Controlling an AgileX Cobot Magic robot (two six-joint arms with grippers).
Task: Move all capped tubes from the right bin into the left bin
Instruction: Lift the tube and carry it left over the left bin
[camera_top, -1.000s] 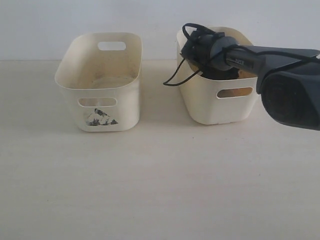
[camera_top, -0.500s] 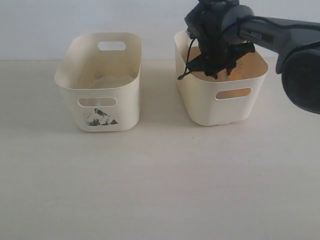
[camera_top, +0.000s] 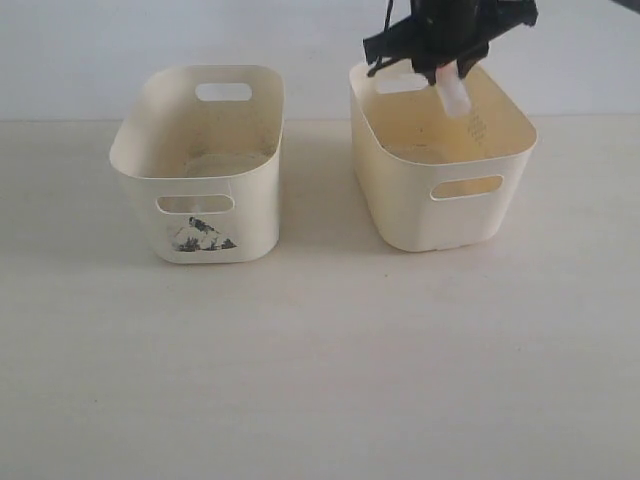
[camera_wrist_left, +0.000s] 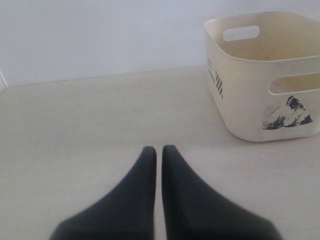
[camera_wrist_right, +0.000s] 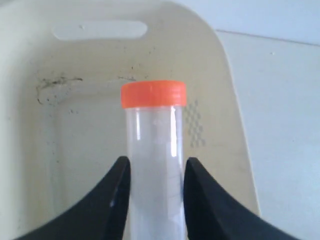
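A clear capped tube (camera_wrist_right: 153, 145) with an orange-red cap is clamped between the black fingers of my right gripper (camera_wrist_right: 155, 167). In the exterior view that gripper (camera_top: 447, 62) hangs above the back of the right bin (camera_top: 440, 215), with the pale tube (camera_top: 452, 93) sticking down from it; its cap cannot be made out there. The right bin's floor (camera_wrist_right: 85, 165) below shows no other tube. The left bin (camera_top: 205, 190), with its black-grey smudge, stands to the left. My left gripper (camera_wrist_left: 156, 150) is shut with nothing in it, well above the table, and the left bin (camera_wrist_left: 265, 85) lies ahead of it.
Both bins stand near the back wall (camera_top: 300, 40) on a pale table (camera_top: 320, 360). A gap of table separates the two bins. The left arm is out of the exterior view.
My right gripper has risen out of the right bin with the tube in its grip, from deep inside it to above its rim. The bins have not moved.
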